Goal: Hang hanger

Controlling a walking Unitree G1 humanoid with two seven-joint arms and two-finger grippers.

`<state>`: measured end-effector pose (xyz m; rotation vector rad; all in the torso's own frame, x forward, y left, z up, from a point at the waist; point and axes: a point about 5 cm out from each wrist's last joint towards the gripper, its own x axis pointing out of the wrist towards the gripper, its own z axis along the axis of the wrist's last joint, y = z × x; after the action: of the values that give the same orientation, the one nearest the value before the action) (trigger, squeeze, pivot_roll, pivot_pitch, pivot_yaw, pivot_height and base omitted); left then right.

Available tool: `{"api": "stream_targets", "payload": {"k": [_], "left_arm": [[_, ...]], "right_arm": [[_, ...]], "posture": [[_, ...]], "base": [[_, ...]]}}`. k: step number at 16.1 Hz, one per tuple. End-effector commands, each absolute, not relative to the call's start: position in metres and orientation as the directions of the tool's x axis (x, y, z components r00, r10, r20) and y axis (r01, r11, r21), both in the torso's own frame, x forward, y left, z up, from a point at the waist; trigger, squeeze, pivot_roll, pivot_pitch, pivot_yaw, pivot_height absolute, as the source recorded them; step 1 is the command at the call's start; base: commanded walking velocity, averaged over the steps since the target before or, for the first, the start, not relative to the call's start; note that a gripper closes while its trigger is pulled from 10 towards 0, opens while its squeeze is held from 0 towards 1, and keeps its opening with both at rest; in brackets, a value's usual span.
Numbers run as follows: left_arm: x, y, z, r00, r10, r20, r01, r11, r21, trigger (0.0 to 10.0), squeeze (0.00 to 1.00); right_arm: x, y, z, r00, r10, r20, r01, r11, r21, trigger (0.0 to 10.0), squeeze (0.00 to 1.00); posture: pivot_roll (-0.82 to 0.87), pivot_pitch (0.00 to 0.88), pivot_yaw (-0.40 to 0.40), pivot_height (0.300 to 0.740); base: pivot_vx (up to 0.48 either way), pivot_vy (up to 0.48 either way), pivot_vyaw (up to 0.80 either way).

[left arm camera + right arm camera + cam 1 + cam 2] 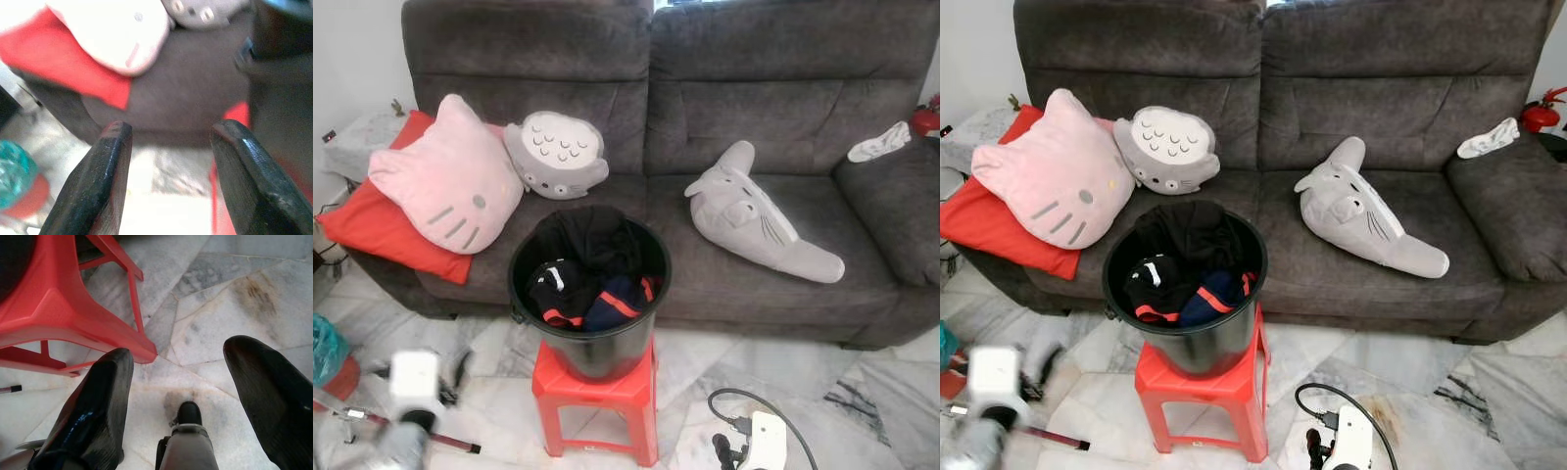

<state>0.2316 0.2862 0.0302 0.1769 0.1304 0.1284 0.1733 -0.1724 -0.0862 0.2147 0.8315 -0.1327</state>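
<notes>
A black bucket (589,338) stuffed with dark clothes (587,269) with red and white trim stands on a red plastic stool (602,397) in front of the grey sofa (705,108). I can make out no hanger among the clothes. My left gripper (166,132) is open and empty, low at the left of the bucket, facing the sofa front and the red cushion (68,58). Its wrist (411,377) is blurred. My right gripper (178,355) is open and empty, pointing down at the marble floor (234,293) just right of the stool (54,308).
On the sofa lie a pink cat cushion (450,176), a round grey plush (556,155), a long grey plush (754,215) and a white cloth (879,143). A thin rod (450,446) lies on the floor at the left, beside a teal bag (325,348).
</notes>
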Motion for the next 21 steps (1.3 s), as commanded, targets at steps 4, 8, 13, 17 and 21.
{"api": "stream_targets", "payload": {"k": [4, 8, 13, 17, 21], "left_arm": [[0.267, 0.284, 0.078, 0.987, 0.148, 0.061, -0.155, 0.98, 0.125, 10.0, 0.0], [0.293, 0.248, 0.114, 0.988, -0.003, 0.153, -0.008, 0.998, 0.069, 10.0, 0.0], [0.306, 0.162, 0.145, 0.892, -0.445, 0.075, 0.438, 0.894, 0.095, 10.0, 0.0], [0.31, 0.137, 0.155, 0.86, -0.509, -0.022, 0.506, 0.848, 0.157, 10.0, 0.0], [0.316, 0.119, 0.143, 0.86, -0.449, -0.243, 0.476, 0.877, 0.065, 10.0, 0.0]], "right_arm": [[0.17, -0.171, -0.088, 0.651, -0.022, -0.759, 0.189, 0.973, 0.133, 10.0, 0.0], [0.17, -0.171, -0.089, 0.646, -0.025, -0.763, 0.194, 0.972, 0.132, 10.0, 0.0], [0.168, -0.17, -0.09, 0.637, -0.022, -0.771, 0.19, 0.973, 0.129, 10.0, 0.0], [0.168, -0.169, -0.09, 0.633, -0.019, -0.774, 0.185, 0.974, 0.127, 10.0, 0.0], [0.168, -0.166, -0.09, 0.635, -0.015, -0.773, 0.178, 0.976, 0.127, 10.0, 0.0]], "posture": [[0.03, 0.0, 0.03, 0.74], [0.03, 0.0, 0.036, 0.74], [0.02, 0.0, 0.045, 0.74], [0.02, 0.0, 0.05, 0.74], [0.02, 0.0, 0.056, 0.74]], "base": [[0.0, 0.0, 0.0], [0.0, 0.0, 0.0], [0.0, 0.0, 0.0], [0.0, 0.0, 0.0], [0.0, 0.0, 0.0]]}}
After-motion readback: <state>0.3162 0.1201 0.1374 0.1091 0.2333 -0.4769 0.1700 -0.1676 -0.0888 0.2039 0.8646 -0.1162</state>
